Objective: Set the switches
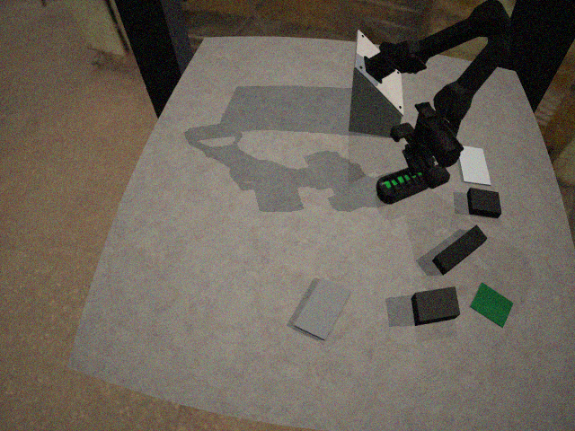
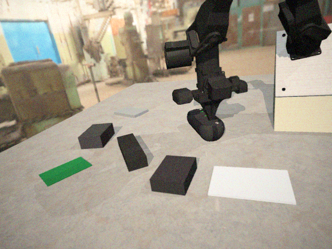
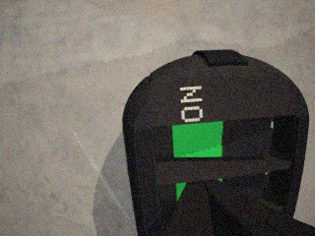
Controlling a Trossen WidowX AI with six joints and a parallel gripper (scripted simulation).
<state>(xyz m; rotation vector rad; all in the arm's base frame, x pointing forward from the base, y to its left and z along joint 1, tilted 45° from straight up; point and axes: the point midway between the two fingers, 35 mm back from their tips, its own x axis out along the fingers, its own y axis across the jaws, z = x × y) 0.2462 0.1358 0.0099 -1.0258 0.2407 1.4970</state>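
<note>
Legible "ON", wrist view only.One readable "ON" (image 3: pixel 191 104), wrist view only

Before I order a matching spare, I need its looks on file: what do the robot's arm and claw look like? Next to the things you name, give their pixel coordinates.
The arm (image 1: pixel 469 100) (image 2: pixel 211 16) is black throughout, built of chunky angular links and thick joint housings. The claw (image 1: pixel 420 171) (image 2: pixel 211 116) (image 3: pixel 199 184) is black too, its fingers narrowing towards the tips, with blocky dark parts jutting out on both sides above them. I can make out no cables or lettering on either.
</note>
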